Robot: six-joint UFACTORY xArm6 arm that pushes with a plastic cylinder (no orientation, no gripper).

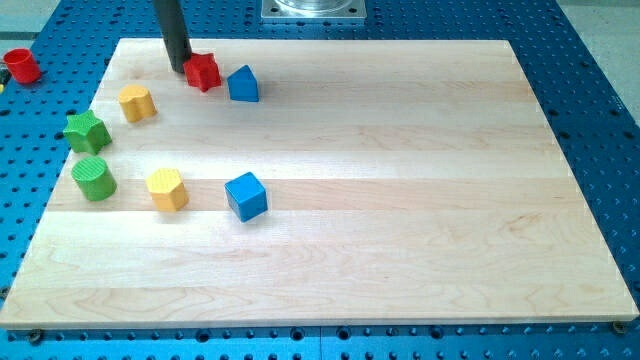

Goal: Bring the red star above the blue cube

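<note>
The red star lies near the view's top left of the wooden board. The blue cube sits lower, left of the board's middle, well below the star. My tip is at the star's left side, touching or almost touching it. The dark rod rises from there out of the view's top.
A blue triangular block lies just right of the red star. A yellow block, a green star, a green cylinder and another yellow block lie at the left. A red cup stands off the board at the top left.
</note>
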